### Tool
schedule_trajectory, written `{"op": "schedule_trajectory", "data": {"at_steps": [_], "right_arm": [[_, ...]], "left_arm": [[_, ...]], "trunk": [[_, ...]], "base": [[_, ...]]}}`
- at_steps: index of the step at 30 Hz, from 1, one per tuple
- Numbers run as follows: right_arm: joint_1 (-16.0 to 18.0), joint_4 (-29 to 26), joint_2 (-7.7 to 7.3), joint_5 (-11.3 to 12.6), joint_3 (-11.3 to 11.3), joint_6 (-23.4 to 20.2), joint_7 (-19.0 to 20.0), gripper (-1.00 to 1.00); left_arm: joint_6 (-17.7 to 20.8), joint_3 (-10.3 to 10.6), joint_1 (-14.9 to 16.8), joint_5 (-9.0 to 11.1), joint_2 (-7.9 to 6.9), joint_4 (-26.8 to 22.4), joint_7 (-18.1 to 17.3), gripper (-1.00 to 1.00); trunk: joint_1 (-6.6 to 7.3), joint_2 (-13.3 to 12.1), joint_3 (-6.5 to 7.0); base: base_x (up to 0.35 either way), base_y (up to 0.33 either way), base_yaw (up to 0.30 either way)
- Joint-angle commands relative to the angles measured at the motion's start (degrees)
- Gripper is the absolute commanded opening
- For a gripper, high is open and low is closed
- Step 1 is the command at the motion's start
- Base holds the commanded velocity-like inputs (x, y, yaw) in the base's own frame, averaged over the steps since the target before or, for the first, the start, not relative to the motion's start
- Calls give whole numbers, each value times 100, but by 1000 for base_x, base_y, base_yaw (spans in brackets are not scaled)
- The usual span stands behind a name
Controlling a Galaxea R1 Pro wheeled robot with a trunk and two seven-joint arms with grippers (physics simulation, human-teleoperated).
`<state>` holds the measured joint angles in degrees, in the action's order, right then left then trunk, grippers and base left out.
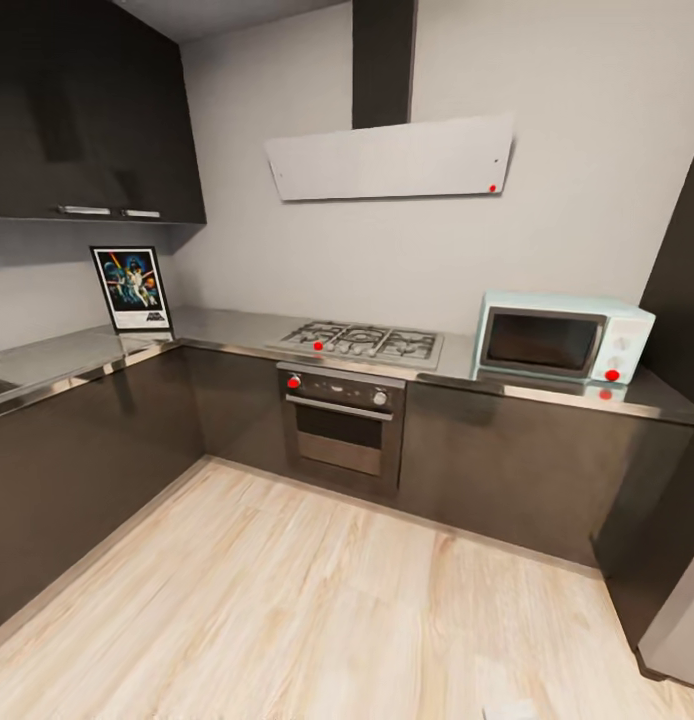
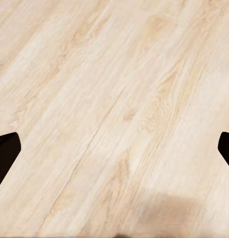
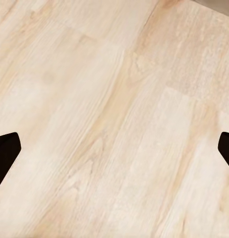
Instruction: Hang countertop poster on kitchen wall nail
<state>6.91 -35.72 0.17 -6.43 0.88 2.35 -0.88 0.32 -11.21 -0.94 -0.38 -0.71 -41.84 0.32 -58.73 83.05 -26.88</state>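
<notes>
you're on the approach: the poster (image 1: 133,289) stands on the worktop (image 1: 77,352) corner, against the wall. both end effectors hang spread and empty over the floor (image 2: 114,99). drive closer first.

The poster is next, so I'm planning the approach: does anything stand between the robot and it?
Nothing visible does. The poster stands upright in the countertop corner, and only open wood floor lies before the cabinets. Both open grippers point at bare floor.
</notes>
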Motion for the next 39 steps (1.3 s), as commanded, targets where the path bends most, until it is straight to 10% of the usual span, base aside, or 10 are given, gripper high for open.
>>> {"op": "schedule_trajectory", "data": {"at_steps": [1, 34, 39], "right_arm": [[3, 3, 1, -60, 0, 11, -9, 100], [3, 45, 18, -60, 5, 2, -9, 100], [3, 177, 18, -57, 313, 9, -28, 100]], "left_arm": [[3, -3, -2, -3, 1, -9, 3, 100], [3, -4, -2, -6, 1, -6, 3, 100], [3, -17, -2, -5, 1, -4, 3, 100]], "trunk": [[0, 3, -5], [0, 3, -5], [0, 3, -5]], "base": [[0, 0, 289], [0, 0, 290], [0, 0, 289]]}}
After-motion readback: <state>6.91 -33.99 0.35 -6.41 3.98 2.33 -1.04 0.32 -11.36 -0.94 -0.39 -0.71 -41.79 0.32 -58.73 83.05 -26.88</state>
